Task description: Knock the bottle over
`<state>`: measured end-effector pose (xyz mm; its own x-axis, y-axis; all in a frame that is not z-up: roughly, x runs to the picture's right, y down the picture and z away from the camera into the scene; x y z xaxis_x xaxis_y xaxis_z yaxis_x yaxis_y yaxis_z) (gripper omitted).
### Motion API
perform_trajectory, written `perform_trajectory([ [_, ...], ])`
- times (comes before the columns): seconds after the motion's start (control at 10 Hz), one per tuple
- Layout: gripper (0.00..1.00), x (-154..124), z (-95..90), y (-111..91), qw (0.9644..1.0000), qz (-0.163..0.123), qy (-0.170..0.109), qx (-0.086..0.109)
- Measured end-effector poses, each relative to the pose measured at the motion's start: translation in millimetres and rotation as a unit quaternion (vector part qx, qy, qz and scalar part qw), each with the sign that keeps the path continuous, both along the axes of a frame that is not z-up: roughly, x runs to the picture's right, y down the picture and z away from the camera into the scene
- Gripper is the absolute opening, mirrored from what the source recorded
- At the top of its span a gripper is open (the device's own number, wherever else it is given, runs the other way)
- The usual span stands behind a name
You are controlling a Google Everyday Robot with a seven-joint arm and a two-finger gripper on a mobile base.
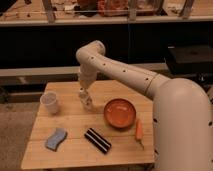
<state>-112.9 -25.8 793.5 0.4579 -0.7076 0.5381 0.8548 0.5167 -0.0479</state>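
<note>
Camera view shows the job not yet done: the bottle [87, 100] only leans to the left on the tabletop [75, 125], so the knocking over is left to do. The gripper [83, 93] hangs at the end of the arm [120, 72], right at the top of the bottle and seemingly touching its cap or neck, though real contact cannot be confirmed. Whether the fingers are wide or narrow cannot be told from this picture. The bottle sits directly below and a little to the right of the gripper in the picture, so by my judgement what remains is a sideways push or sweep strong enough to tip it, with nothing else needing to be picked up. Counting what lies around: one bottle, one white cup [49, 102] off to the picture's left of the gripper and apart from the bottle, one orange bowl [120, 113] off to the picture's right and slightly nearer the camera, one carrot [139, 131] beyond the bowl toward the tabletop's right edge, one blue sponge [56, 139] well below and left of the gripper near the front edge, and one dark striped block [97, 140] in front of the bottle, well apart from it. A push toward the cup or the bowl could strike them, so the open front side looks like the safer way to tip it.
</note>
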Motion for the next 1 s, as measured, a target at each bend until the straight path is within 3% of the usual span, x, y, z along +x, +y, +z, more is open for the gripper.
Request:
perform_trajectory([
  [1.0,0.09,1,-12.4,6,0.9999,0.012,0.007,-0.009],
])
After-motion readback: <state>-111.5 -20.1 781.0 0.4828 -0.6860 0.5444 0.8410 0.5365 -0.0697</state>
